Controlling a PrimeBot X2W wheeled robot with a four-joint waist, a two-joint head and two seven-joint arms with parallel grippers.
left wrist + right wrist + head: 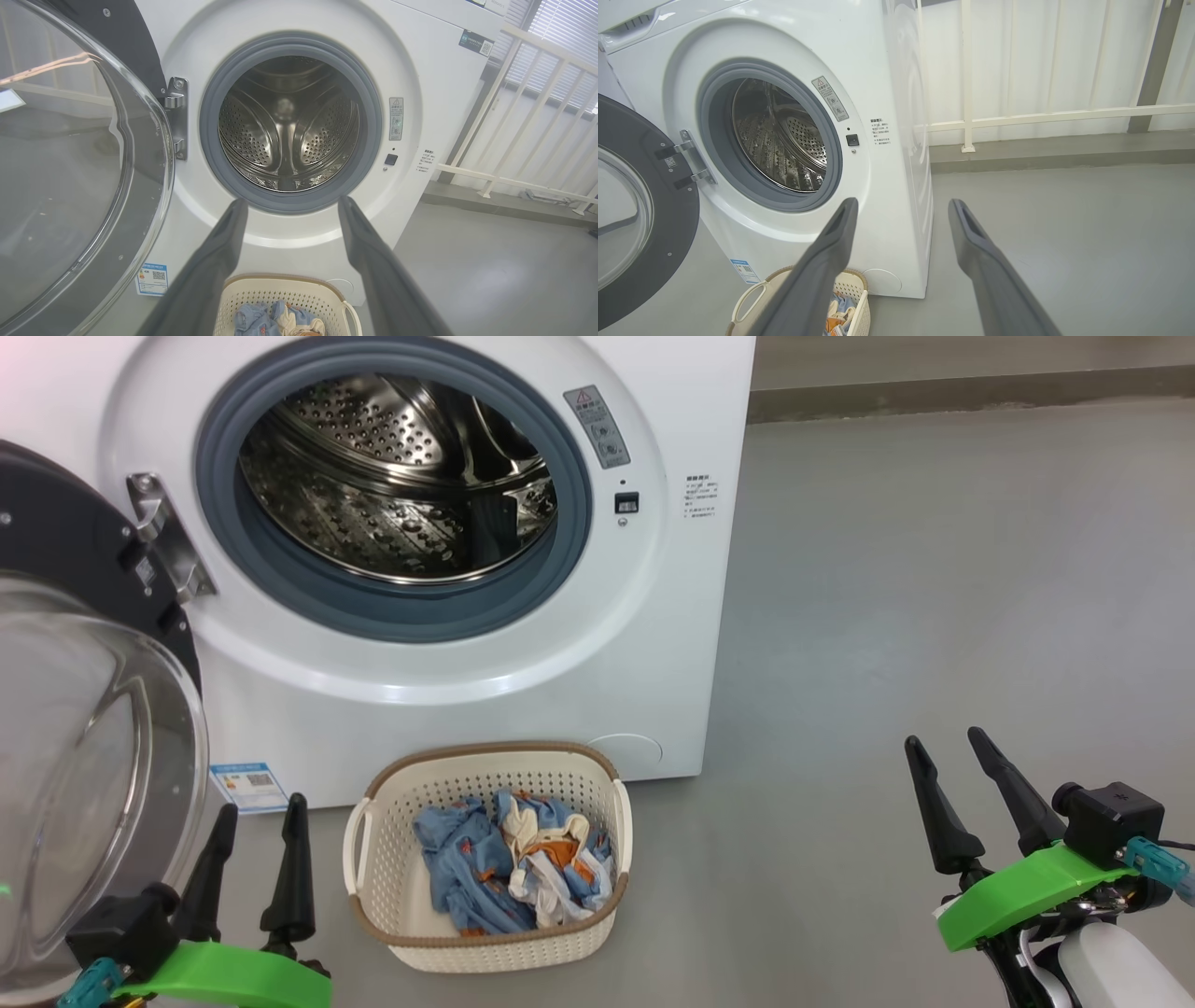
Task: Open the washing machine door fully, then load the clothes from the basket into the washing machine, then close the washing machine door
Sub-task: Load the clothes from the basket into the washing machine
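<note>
Being judged soft, light, the clothes are being marked for a top-bunch pinch; left gripper, right gripper spread, empty.

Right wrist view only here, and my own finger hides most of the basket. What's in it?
Observer: From the head view, the basket holds a heap of clothes, blue, white and orange, all inside the rim.
Operator: Anything in the drum? I only see it at an angle.
Observer: The left wrist view looks straight in, and the drum has no cloth in it.
Operator: Where's the left pincer?
Observer: The left pincer is open and empty, low between the door glass and the basket.
</note>
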